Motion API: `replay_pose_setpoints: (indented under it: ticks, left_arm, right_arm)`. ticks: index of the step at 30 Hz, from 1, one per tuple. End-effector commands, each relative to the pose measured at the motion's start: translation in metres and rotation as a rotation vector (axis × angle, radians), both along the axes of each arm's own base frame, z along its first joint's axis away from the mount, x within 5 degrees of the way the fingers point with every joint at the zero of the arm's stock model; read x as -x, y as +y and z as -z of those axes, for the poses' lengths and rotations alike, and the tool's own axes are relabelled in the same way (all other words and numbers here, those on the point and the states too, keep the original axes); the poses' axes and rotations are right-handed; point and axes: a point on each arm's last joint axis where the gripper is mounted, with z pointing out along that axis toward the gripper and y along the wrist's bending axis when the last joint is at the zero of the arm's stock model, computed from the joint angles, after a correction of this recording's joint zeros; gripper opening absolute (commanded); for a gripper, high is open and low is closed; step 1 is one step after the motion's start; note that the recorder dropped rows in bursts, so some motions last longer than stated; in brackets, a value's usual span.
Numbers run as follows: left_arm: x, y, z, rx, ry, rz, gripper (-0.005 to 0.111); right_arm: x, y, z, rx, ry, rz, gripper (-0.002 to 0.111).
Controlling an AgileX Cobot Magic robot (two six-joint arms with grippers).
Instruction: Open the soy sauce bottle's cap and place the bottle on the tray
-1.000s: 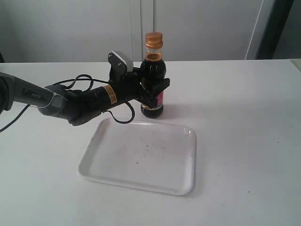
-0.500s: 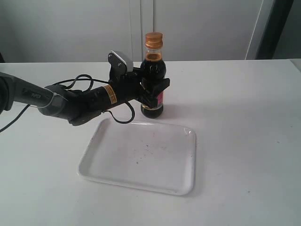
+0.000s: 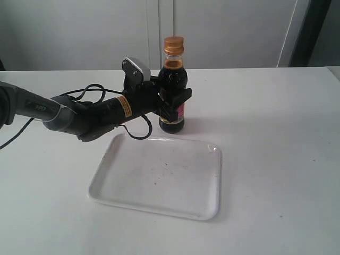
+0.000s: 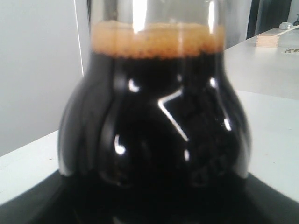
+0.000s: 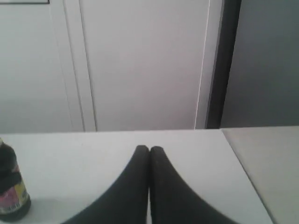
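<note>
Only the right gripper's moved: left jaws stay clamped round the small clear dark-filled soy sauce bottle [image 3: 173,77], its round orange-gold cap [image 3: 173,44] unopened; right jaws pressed together, empty.

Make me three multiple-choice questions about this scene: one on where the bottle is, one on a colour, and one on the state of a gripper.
1. Where does the soy sauce bottle stand?
A. On the table, just beyond the far rim of the tray
B. Inside the tray
C. On its side at the table's near edge

2. What colour is the cap?
A. Blue
B. Orange-gold
C. Black

3. What state is the right gripper in?
A. Open wide
B. Shut on the cap
C. Shut, holding nothing

Answers:
1 A: the bottle's base sits on the table behind the tray, which holds nothing.
2 B: the cap on the neck shows orange-gold.
3 C: in the right wrist view the fingertips meet with nothing between them.
</note>
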Motion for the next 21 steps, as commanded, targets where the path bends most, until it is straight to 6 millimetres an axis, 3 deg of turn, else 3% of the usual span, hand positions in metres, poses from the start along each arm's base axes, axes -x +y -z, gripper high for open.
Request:
replay_pose_setpoints:
  ticks: [1, 14, 21]
  left_arm:
    - [0.003, -0.004, -0.001, -0.009, -0.012, 0.029, 0.0]
    - [0.002, -0.003, 0.001, -0.027, 0.001, 0.014, 0.0]
    - [0.002, -0.003, 0.001, -0.025, 0.004, 0.015, 0.0]
  right_arm:
    - [-0.02, 0.008, 0.001, 0.073, 0.168, -0.088, 0.0]
    - [-0.094, 0.076, 0.021, 0.17, 0.5, -0.471, 0.0]
    - [-0.126, 0.09, 0.034, 0.17, 0.637, -0.505, 0.0]
